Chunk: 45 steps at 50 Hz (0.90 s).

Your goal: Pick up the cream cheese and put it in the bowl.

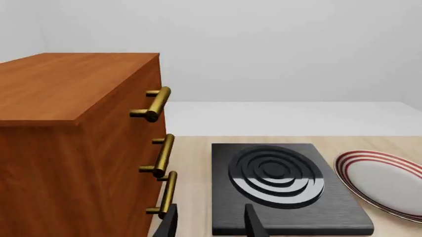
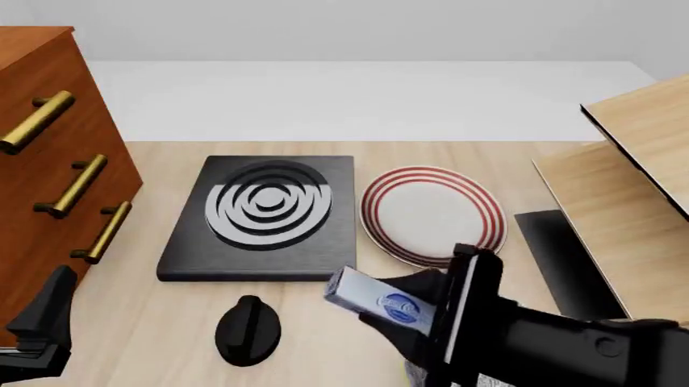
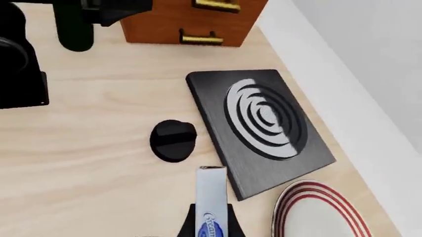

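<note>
The cream cheese [image 2: 379, 300] is a small silvery carton with a blue oval logo, held above the table near its front edge, in front of the white plate. My right gripper [image 2: 401, 313] is shut on it. In the right wrist view the carton [image 3: 212, 197] sticks out between the two fingers [image 3: 189, 226]. My left gripper [image 2: 48, 316] hovers at the front left beside the cabinet. Its fingers [image 1: 169, 223] stand apart with nothing between them, so it is open [image 1: 211, 228]. The bowl shows only partly at the front edge of the table, mostly hidden behind my right gripper.
A wooden drawer cabinet [image 2: 43, 161] with brass handles stands at the left. A black burner slab [image 2: 264, 214] lies mid-table, with a black knob [image 2: 248, 329] in front of it. A white red-ringed plate [image 2: 433, 214] lies to its right. A wooden rack [image 2: 635, 185] stands at the right.
</note>
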Each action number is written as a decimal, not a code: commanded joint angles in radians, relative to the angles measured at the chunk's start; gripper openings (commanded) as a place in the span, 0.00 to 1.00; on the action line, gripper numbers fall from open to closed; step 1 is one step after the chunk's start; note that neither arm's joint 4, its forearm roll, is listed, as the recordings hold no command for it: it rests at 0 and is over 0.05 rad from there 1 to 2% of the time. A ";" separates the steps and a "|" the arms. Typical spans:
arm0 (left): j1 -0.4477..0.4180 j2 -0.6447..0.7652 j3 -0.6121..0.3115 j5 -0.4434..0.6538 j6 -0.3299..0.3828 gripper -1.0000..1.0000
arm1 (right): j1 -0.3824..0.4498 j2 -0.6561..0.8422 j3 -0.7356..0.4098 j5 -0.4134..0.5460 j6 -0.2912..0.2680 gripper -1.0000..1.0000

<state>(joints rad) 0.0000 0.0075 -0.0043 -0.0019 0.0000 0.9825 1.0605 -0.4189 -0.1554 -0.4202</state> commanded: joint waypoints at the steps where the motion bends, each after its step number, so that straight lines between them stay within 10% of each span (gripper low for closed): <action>1: 0.000 0.000 0.000 0.000 0.000 1.00 | -0.092 -0.171 0.015 0.071 0.043 0.00; 45: 0.000 0.000 0.000 0.000 0.000 1.00 | -0.354 -0.443 0.159 0.139 0.217 0.00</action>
<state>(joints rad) 0.0000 0.0075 -0.0043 -0.0019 0.0000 0.6639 0.6260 -0.2917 0.0010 -0.2443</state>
